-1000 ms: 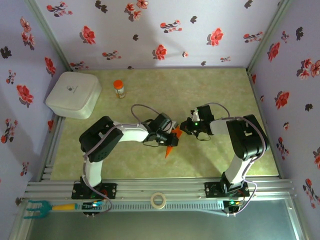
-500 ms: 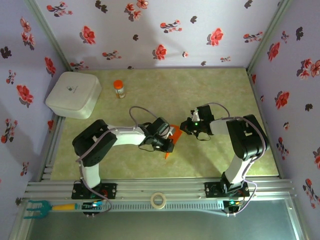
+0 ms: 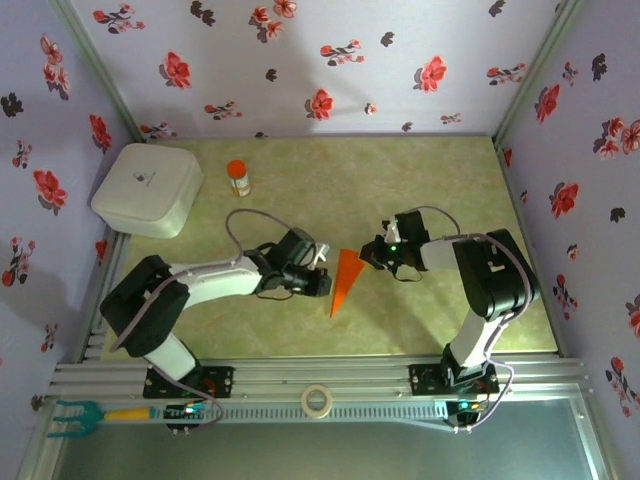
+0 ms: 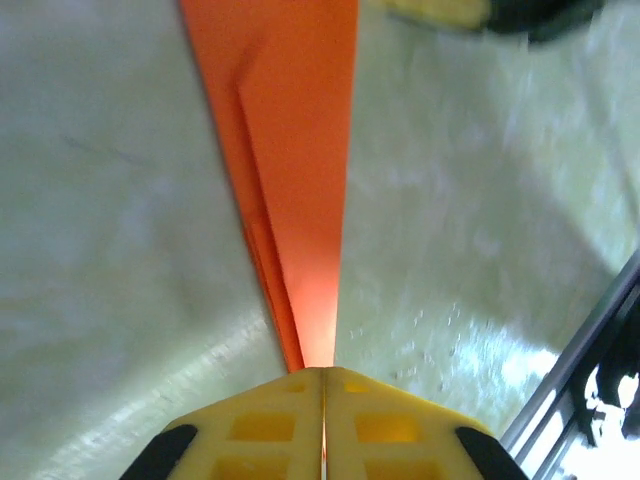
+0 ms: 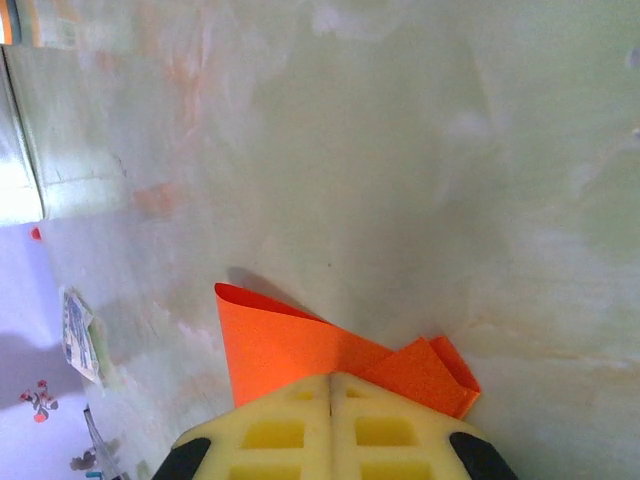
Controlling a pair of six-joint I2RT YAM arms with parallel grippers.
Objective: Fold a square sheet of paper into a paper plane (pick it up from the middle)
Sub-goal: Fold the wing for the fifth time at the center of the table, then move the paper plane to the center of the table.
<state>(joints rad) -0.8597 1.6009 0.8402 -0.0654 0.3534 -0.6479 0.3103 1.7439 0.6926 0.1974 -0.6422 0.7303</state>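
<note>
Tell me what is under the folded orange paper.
The paper lies on the green table, which shows all around it. The spot directly beneath is covered, and the shut right pincer hides part of the wide end.

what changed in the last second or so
The left tool pulled back leftward off the orange paper, its arm swinging out to the left, so the whole narrow wedge now lies uncovered; it stays shut, tips at the paper's edge. The right tool kept its place, shut on the wedge's wide end. Paper, bottle and white box did not move.
</note>
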